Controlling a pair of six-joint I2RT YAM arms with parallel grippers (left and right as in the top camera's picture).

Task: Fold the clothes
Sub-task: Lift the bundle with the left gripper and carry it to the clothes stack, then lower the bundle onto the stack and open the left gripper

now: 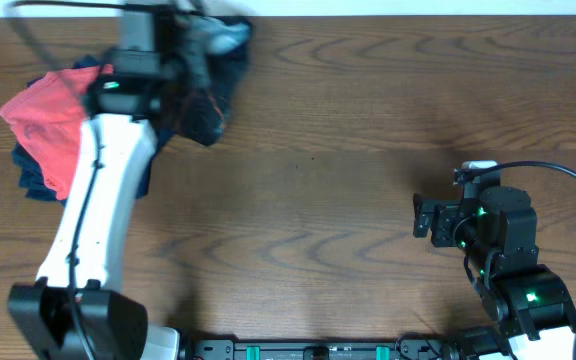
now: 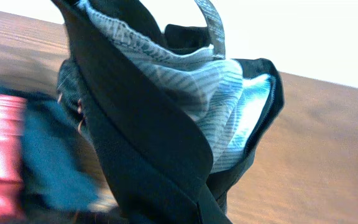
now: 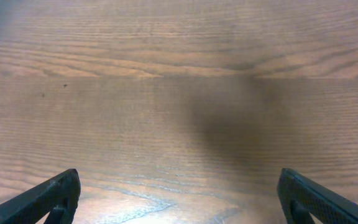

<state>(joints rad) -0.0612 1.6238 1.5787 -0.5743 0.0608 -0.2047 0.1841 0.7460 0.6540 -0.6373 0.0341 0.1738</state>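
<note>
- The jersey (image 1: 211, 100) is hanging bunched up from the left end effector above the far left corner of the counter (image 1: 348, 130), just beside a red garment (image 1: 48, 120).
- The left end effector (image 1: 193, 40) is pinching together on a fold of the jersey. Its fingers are hiding in the cloth in the wrist view.
- The right end effector (image 1: 420, 216) is hovering over bare wood, well apart from the clothes. Its fingers are standing wide and holding nothing.
- The jersey is looking soft, thin and light — it is probably going to droop and slide instead of keeping a shape.
- Taking hold at an edge or a shoulder corner is, I think, going to work better than grabbing the middle lump.
- Counting: one black jersey, one red garment and two end effectors. A navy pile (image 1: 30, 180) is peeking out below the red one — I cannot tell how many pieces are in it.
</note>
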